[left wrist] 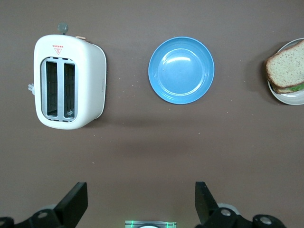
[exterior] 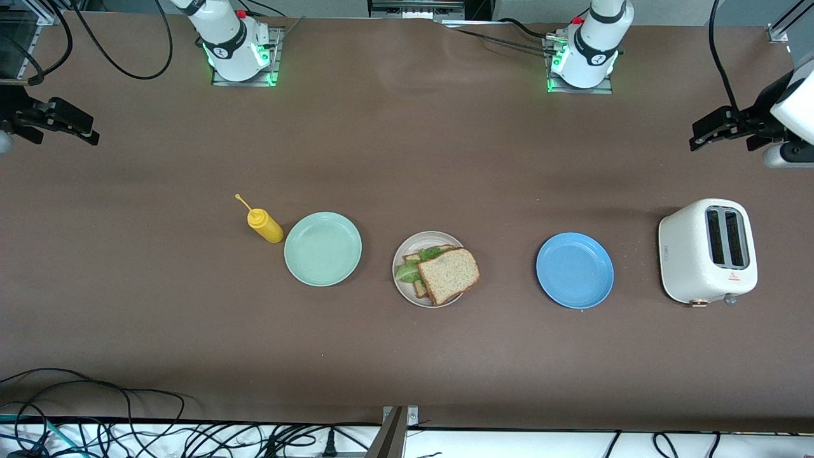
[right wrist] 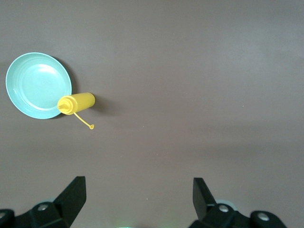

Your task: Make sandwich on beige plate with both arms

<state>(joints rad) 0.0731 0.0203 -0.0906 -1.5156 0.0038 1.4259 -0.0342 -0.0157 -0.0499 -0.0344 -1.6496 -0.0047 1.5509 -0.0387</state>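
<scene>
2 bare plates — mint-green plate (exterior: 322, 249), blue plate (exterior: 575, 270) — flank the sandwich (exterior: 443, 274); left hand (left wrist: 141, 202) and right hand (right wrist: 137, 199) wide.

A matt brown table (exterior: 407, 146) is seen. Glossy sheen is shown by the blue plate (left wrist: 181, 70) and mint-green plate (right wrist: 38, 85). Beside the blue plate, the grainy, rough-crumbed sandwich (exterior: 445, 273) and the smooth white plastic toaster (exterior: 706, 251) are seen.
</scene>
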